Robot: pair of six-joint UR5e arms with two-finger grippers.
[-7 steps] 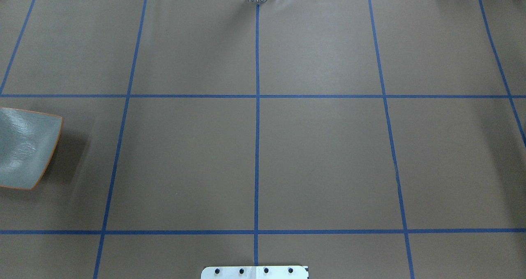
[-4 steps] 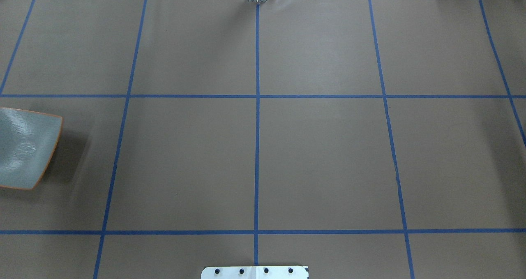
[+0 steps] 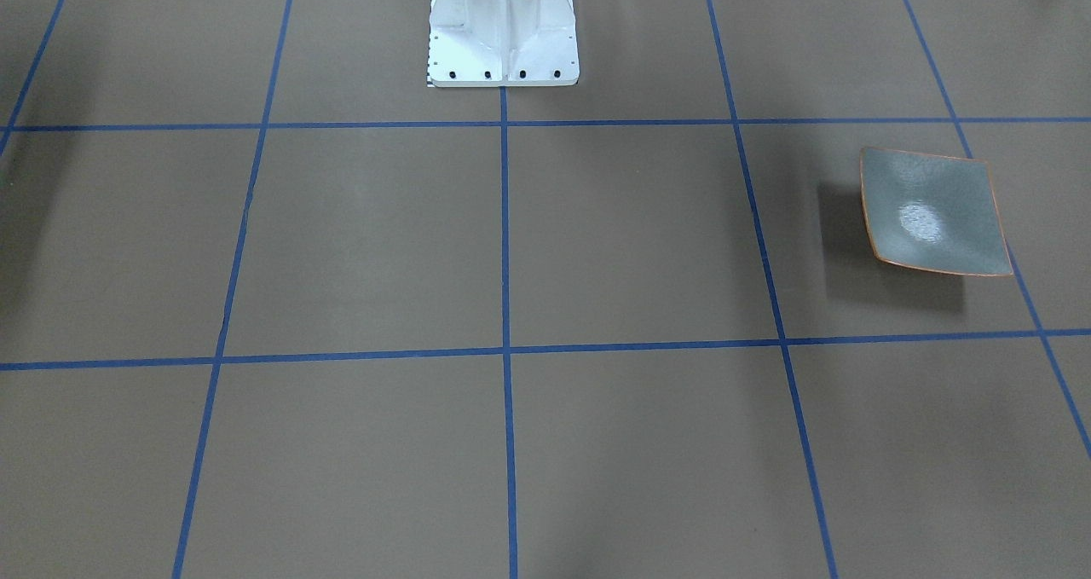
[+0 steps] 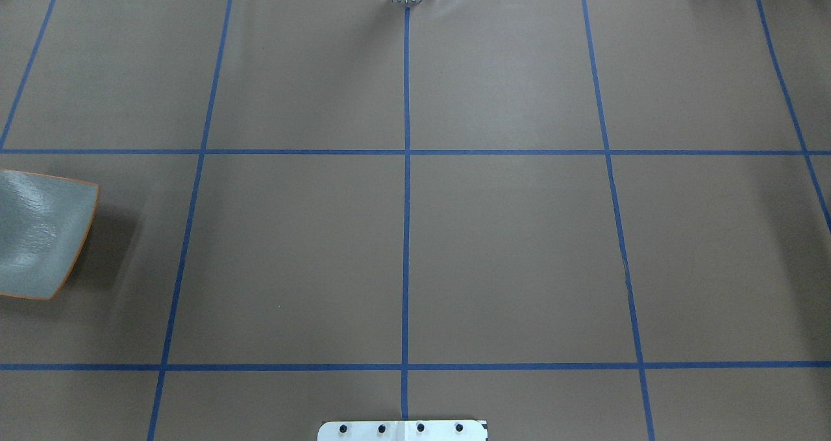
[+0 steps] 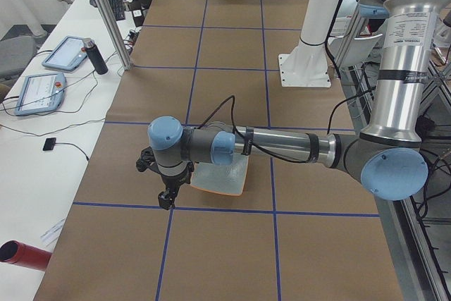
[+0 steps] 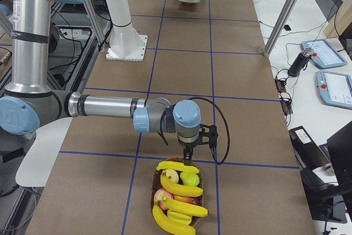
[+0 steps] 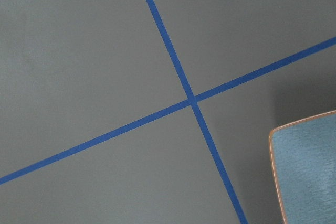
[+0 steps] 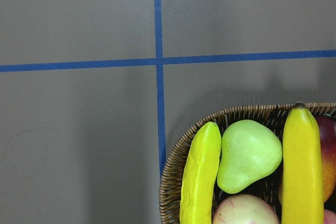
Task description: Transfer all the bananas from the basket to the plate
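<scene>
Plate: small square grey-green glazed plate (image 3: 929, 212) with a thin orange rim and upturned corners; it lies flat at the robot's left end of the table, its outer edge at a tape line
Bananas: glossy bright-yellow curved bananas (image 6: 181, 186) with dark tips; all lie in the basket at the robot's right end, well apart from the plate; the right wrist view shows two of them, a paler greenish-yellow one against the rim and a deeper yellow one beside the pear
Basket: oval brown wicker basket (image 8: 169, 178); it stands on the table just past a tape crossing
Other fruit: light green pear (image 8: 248, 156) between the two bananas; pale pink apple (image 8: 244, 212) below it
Left gripper: black two-finger left gripper (image 5: 166, 202) on the near arm; it points straight down over the table just beside the plate's edge; its wrist view shows a tape crossing in the middle and a plate corner at lower right; fingers seen only from the side, so wide or narrow cannot be told
Right gripper: black two-finger right gripper (image 6: 187, 157); it points down above the basket's end nearest the table's middle, over the topmost banana; finger spread cannot be told either
Table: brown paper-covered table (image 4: 292, 252); blue tape lines (image 4: 406, 233) divide it into squares
Robot base: white metal robot base (image 3: 503, 42); bolted at the middle of the robot's side
</scene>
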